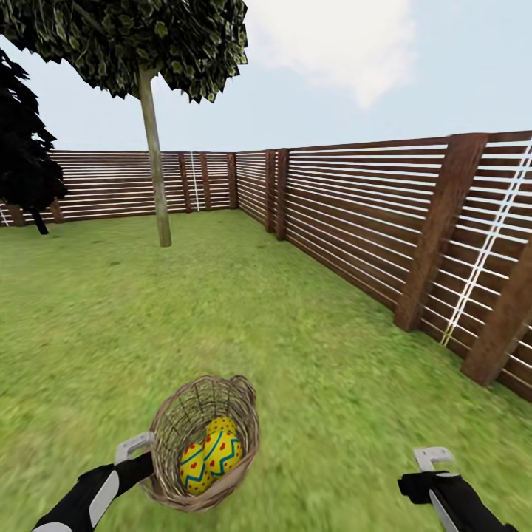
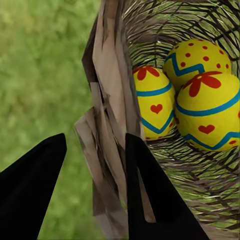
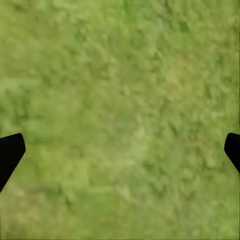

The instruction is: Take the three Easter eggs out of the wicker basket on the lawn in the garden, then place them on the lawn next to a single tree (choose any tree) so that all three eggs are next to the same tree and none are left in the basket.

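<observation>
The left tool [image 1: 140,452] is clamped on the rim of the basket [image 1: 171,425], one finger [image 2: 155,200] inside. The basket is held above the lawn [image 1: 310,355], with three eggs [image 1: 210,454] inside. The tree [image 1: 154,162] stands well beyond. The right tool [image 1: 432,462] hangs spread over grass.

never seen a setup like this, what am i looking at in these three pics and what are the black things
This is a simulated two-armed robot in a fenced garden. The big picture comes from its head camera; the other two look along each hand. The black shapes are hand fingers. The left hand grips the wall of a wicker basket, one finger inside and one outside, with three painted eggs in it. The right hand is open and empty over the lawn. A thin-trunked tree stands farther off.
</observation>
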